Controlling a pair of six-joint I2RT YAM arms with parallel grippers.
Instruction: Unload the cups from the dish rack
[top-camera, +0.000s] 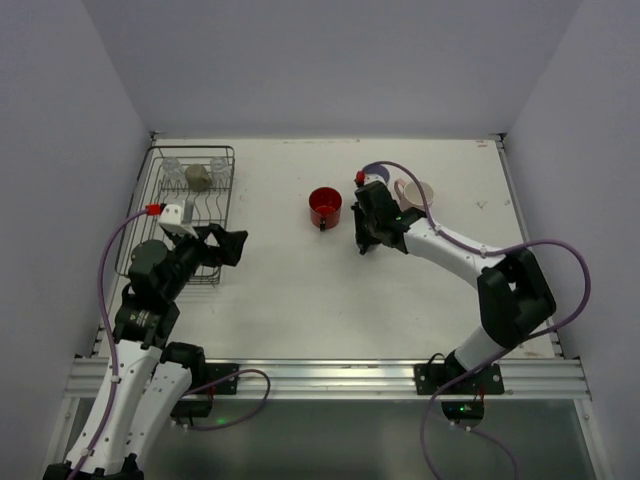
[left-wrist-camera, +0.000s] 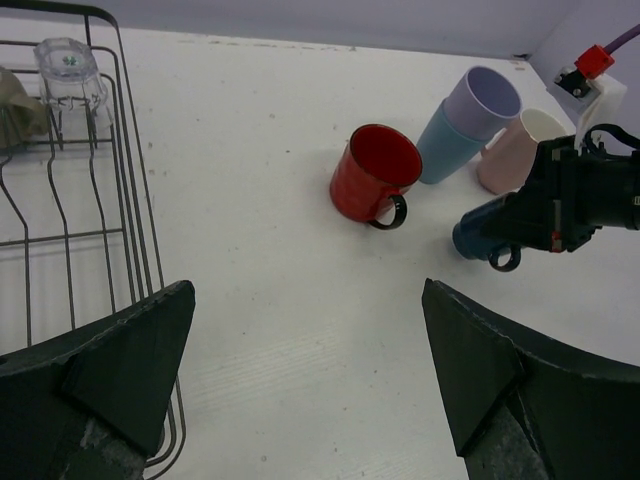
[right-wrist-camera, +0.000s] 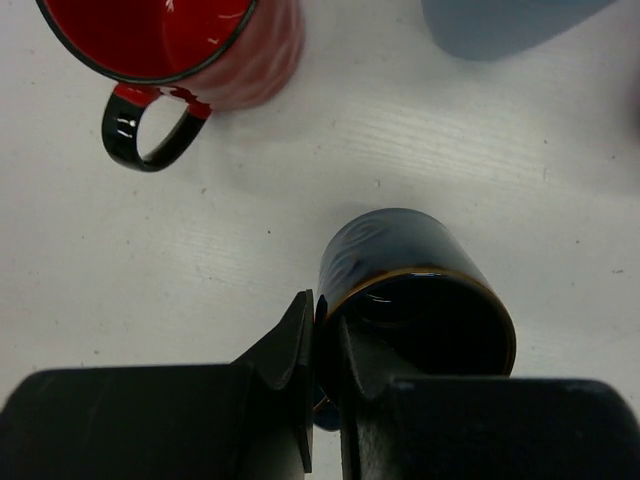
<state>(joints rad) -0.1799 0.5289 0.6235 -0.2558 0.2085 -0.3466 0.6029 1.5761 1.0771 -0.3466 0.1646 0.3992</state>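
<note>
The dish rack (top-camera: 150, 215) stands at the table's left side, holding two clear glasses (top-camera: 172, 168) and a beige-olive mug (top-camera: 198, 176) at its far end. My left gripper (top-camera: 225, 245) hangs open just right of the rack, nothing between its fingers (left-wrist-camera: 130, 350). On the table stand a red mug (top-camera: 325, 207), a lavender tumbler (left-wrist-camera: 465, 125) and a pink mug (top-camera: 413, 193). My right gripper (right-wrist-camera: 325, 320) is shut on the rim of the dark blue cup (right-wrist-camera: 400, 265), one finger inside it and one outside. The cup is tilted low over the table, near the red mug (right-wrist-camera: 200, 50).
White walls close in the table at the back and both sides. The rack's wire side (left-wrist-camera: 140, 230) lies close to my left finger. The cups on the table cluster around my right gripper at centre right.
</note>
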